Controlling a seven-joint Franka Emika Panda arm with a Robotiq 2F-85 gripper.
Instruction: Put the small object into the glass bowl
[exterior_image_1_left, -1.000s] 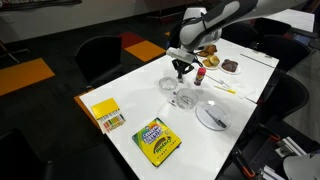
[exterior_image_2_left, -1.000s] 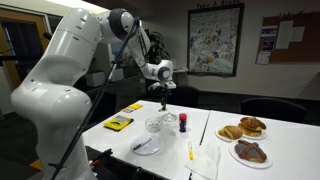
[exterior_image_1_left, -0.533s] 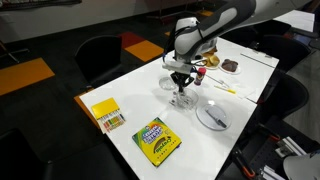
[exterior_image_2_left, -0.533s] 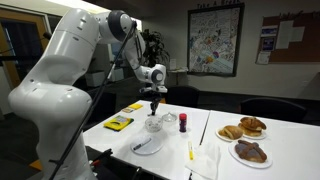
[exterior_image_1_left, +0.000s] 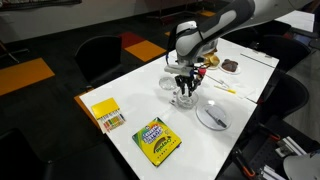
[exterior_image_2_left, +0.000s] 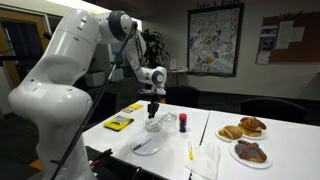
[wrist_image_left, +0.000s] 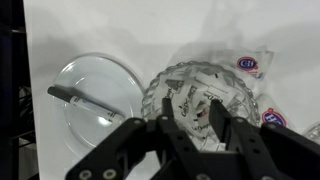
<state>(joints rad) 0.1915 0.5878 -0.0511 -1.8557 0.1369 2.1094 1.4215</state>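
Note:
The glass bowl (exterior_image_1_left: 183, 98) (exterior_image_2_left: 153, 125) stands mid-table, with white printed packets inside in the wrist view (wrist_image_left: 158, 92). My gripper (exterior_image_1_left: 182, 90) (exterior_image_2_left: 152, 114) (wrist_image_left: 197, 118) hangs down at a slant with its fingertips at the bowl's mouth. The fingers are narrowly spaced with nothing between them; the packets lie below. The small object (exterior_image_1_left: 200, 74) (exterior_image_2_left: 182, 121), dark with a red top, stands upright on the table beside the bowl, apart from the gripper.
A white plate (exterior_image_1_left: 212, 116) (exterior_image_2_left: 146, 146) (wrist_image_left: 72, 80) with a dark utensil lies beside the bowl. A shallow clear dish (exterior_image_1_left: 170, 84), a yellow marker (exterior_image_1_left: 222, 88) (exterior_image_2_left: 190, 151), a crayon box (exterior_image_1_left: 157, 140), a yellow card (exterior_image_1_left: 106, 114) and pastry plates (exterior_image_2_left: 245, 128) share the table.
My gripper moved from above the table near the red-topped item to over the glass bowl and came down to its mouth. The red-topped item has not moved.

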